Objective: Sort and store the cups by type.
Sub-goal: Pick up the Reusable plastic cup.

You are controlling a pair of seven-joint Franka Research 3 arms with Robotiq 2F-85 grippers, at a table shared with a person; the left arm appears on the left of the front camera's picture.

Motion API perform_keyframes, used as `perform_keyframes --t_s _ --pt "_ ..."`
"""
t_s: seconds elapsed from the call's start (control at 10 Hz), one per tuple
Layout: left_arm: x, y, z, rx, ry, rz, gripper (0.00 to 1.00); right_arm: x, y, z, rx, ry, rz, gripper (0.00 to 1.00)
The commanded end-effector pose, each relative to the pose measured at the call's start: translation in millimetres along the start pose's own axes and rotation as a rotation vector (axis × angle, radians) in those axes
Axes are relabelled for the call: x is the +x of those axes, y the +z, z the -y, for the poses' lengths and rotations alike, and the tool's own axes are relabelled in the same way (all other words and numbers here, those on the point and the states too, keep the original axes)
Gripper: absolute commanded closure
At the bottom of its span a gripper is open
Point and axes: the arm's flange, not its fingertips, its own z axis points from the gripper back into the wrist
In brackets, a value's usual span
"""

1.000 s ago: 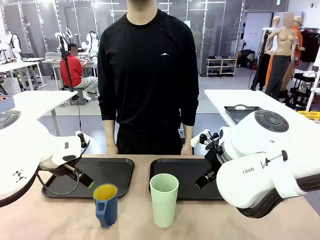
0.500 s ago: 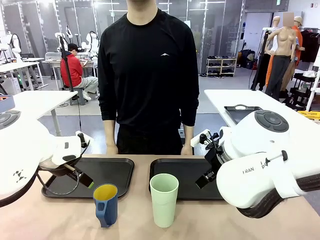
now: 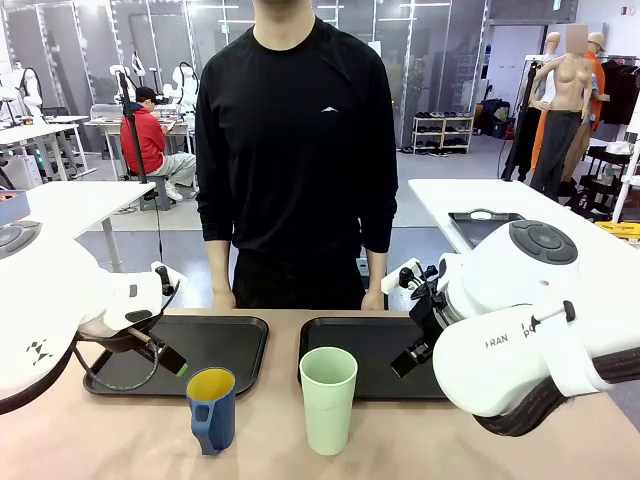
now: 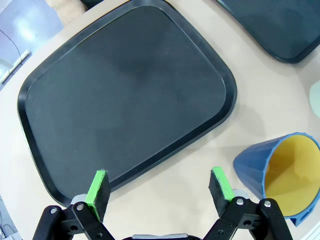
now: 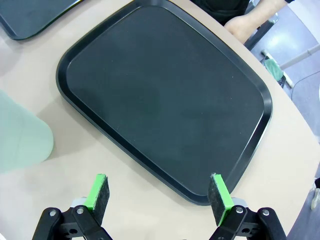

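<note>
Tipping is the main hazard. The tumbler [image 3: 328, 398] is tall and probably light. It stands upright on the surface [image 3: 270, 440] at 3 o'clock of the mug [image 3: 211, 408], near it but not touching. An arm swinging in for one cup could clip the other, and a pinch high on the tumbler's wall might squeeze it out of the pads. The mug's handle faces 6 o'clock, toward the robot, so a careless approach could catch it and spin the mug. Putting both cups on one tray would spoil the sort.

Both cups are outside the trays, at 6 o'clock of the gap between the left tray [image 3: 230, 345] and the right tray [image 3: 370, 345].

The left wrist view settles that the left end effector [image 4: 160, 182] has its jaws wide apart with nothing between them. It hangs over the tray's near rim, with the mug's yellow inside at 4 o'clock. The right wrist view shows the right end effector [image 5: 159, 187] spread and empty too, with the tumbler a pale blur at 9 o'clock. The front view adds the cups' spacing and the person [image 3: 295, 150] at 12 o'clock, hands at the far edge.
</note>
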Motion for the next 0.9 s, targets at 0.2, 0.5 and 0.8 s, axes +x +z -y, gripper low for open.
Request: perform_keyframes --t_s 0.2,0.5,0.8 --pt "-0.1 0.0 -0.3 0.0 0.001 0.0 0.0 0.0 0.0 0.0 0.0 0.0 0.0 0.0" --pt "19.5 25.9 10.6 0.053 0.084 0.043 0.0 24.6 43.9 -15.0 -0.132 -0.009 0.044 0.0" --pt "44.2 77.5 33.2 0.072 0.358 0.061 0.0 49.3 103.0 -29.9 -0.27 -0.155 0.021 0.0"
